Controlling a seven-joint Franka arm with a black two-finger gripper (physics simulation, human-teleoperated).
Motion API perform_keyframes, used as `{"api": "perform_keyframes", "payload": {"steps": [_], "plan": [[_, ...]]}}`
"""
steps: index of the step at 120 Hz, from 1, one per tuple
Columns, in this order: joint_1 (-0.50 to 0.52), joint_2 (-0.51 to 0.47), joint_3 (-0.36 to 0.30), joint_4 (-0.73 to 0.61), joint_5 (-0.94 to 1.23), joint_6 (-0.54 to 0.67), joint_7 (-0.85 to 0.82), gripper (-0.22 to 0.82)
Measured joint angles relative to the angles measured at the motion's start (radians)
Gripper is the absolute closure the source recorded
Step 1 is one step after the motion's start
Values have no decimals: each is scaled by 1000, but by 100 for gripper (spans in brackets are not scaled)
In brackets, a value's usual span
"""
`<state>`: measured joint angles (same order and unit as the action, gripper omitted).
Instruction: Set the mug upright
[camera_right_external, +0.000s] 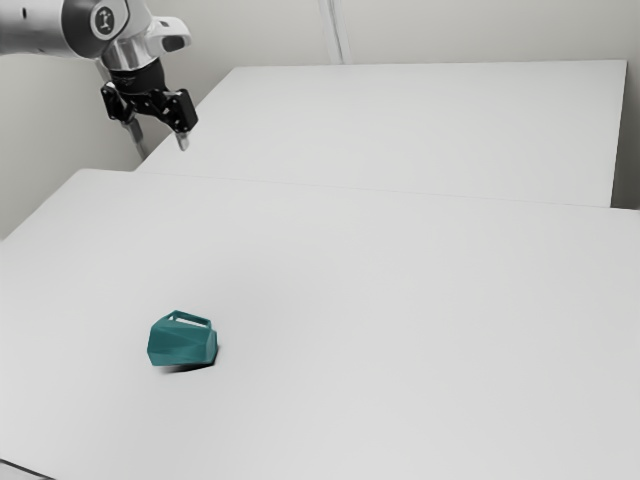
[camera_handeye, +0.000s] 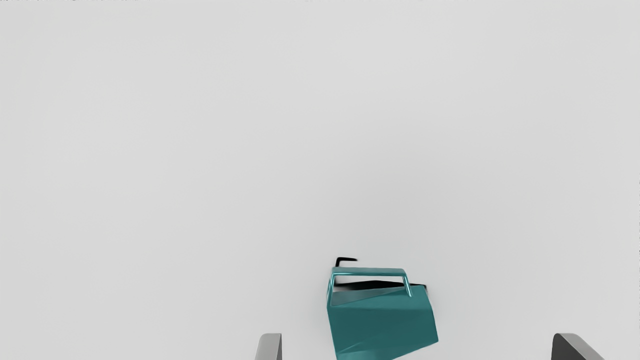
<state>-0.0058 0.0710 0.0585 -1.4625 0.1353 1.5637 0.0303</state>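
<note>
Teal mug (camera_right_external: 183, 345): lying on its side on the white table (camera_right_external: 400, 330), at eight o'clock in the exterior view, with the handle (camera_handeye: 370, 271) toward twelve. Gripper (camera_right_external: 160, 138): hovering at ten o'clock, well apart from the mug, standing wide open.

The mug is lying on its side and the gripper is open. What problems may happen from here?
The mug is well apart from the gripper and appears off-centre between its open fingers in the wrist view, so one finger might touch first and push it.

Its handle stands out from the body; closing on that alone may let the mug swing.

It lies on its side on the table, so a light bump could tip it onto another face.
</note>
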Motion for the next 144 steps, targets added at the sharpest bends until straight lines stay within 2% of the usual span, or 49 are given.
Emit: {"api": "perform_keyframes", "payload": {"steps": [17,44,55,76,89,116,144], "plan": [[-2,-42,2,-49,-4,10,0,2],[7,-239,23,-380,-105,149,-4,2],[11,-294,56,-515,-163,236,-6,2],[13,-377,116,-696,-268,377,-6,2],[13,-406,170,-768,-331,432,4,2],[14,-403,280,-890,-490,487,81,2],[-3,-394,456,-951,-578,500,227,2]]}}
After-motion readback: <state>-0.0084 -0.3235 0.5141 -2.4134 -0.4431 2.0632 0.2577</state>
